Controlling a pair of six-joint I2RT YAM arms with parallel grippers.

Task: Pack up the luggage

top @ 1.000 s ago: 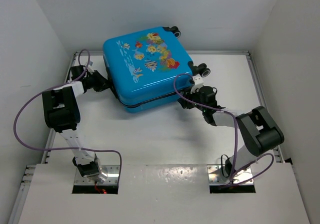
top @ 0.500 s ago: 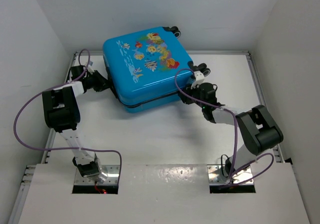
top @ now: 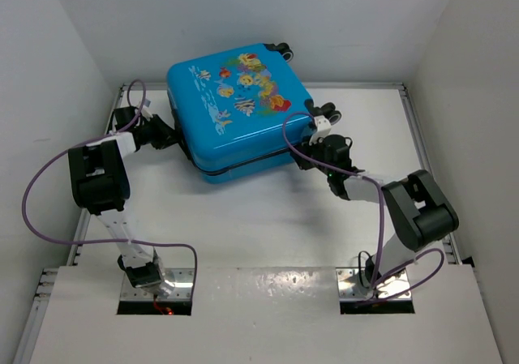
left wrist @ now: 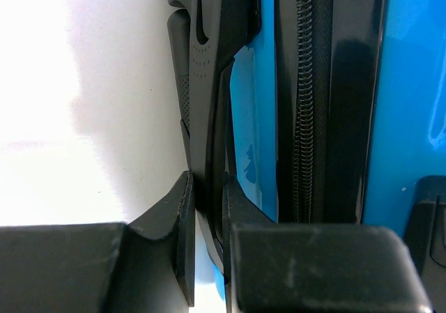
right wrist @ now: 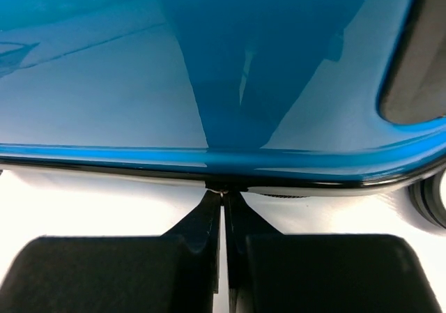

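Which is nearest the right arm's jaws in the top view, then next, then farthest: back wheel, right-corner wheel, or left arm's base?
1. Right-corner wheel, on the suitcase's right side.
2. Back wheel, at its far edge.
3. Left arm's base, near-left.

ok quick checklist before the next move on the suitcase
1. luggage lying flat on the table, lid up: ok
2. left gripper closed on the side handle: ok
3. right gripper shut, tips at the zipper band on the near edge: ok
4. zipper pull actually pinched in the right gripper: cannot tell
5. zipper run all the way round: cannot tell
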